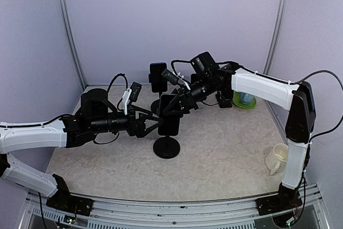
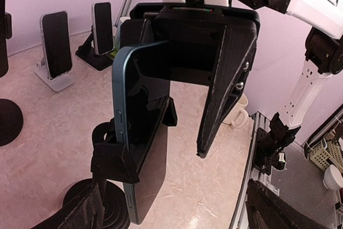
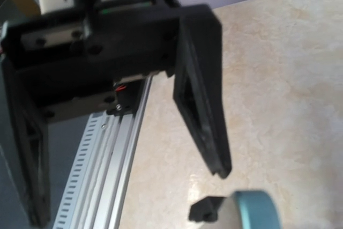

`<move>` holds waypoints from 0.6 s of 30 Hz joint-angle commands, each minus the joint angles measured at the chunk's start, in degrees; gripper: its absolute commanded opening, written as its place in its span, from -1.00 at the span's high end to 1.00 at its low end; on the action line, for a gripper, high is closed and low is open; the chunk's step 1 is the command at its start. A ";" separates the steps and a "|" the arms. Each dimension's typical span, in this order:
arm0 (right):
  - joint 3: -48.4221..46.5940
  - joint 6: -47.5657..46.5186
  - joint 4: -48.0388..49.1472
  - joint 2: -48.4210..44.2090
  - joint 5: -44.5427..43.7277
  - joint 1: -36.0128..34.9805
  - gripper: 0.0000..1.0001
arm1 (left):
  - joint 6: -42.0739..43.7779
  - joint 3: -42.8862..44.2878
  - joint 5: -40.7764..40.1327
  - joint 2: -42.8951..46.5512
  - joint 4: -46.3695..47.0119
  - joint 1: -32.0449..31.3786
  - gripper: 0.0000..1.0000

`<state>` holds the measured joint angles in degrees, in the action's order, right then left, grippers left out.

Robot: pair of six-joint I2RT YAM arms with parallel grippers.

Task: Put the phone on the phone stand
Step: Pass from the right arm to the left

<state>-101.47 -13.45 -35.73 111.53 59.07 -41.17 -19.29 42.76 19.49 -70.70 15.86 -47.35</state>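
Phone (image 2: 153, 181) stands upright in the cradle of the black phone stand (image 1: 166, 147) at the middle of the bench (image 1: 225, 154), its blue edge showing in the left wrist view. The left fingers (image 2: 220, 89) are spread wide about it. The one in view stands clear of the phone, and the other is hidden behind it. The right fingers (image 3: 203, 116) are apart too, gripping nothing, with the phone's blue corner just beyond their tips. A second phone (image 1: 158, 76) stands behind on its own mount, and a mug (image 1: 276, 158) sits near the bench's right edge.
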 commanded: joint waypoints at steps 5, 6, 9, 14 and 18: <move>2.33 4.79 2.25 1.10 -7.89 0.41 -0.10 | 0.32 1.29 -0.28 -1.23 0.29 -0.29 -0.73; 3.09 5.47 3.09 1.06 -7.46 0.40 -0.11 | 0.37 1.27 -0.12 -1.35 0.27 -0.28 -0.71; 5.36 7.53 5.89 0.38 -6.85 0.39 -0.13 | 0.18 0.95 -0.04 -1.46 0.38 -0.28 -0.67; 8.50 11.90 10.88 -1.25 -6.51 0.39 -0.14 | 0.13 0.46 -0.01 -2.08 1.20 -0.15 -0.63; 9.72 13.45 13.58 -2.69 -3.98 0.27 -0.14 | -1.15 -0.55 2.75 -3.22 3.94 1.32 -0.52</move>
<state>-94.65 -3.07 -22.68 108.86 58.50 -41.19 -19.44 42.78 19.49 -72.58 16.40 -47.16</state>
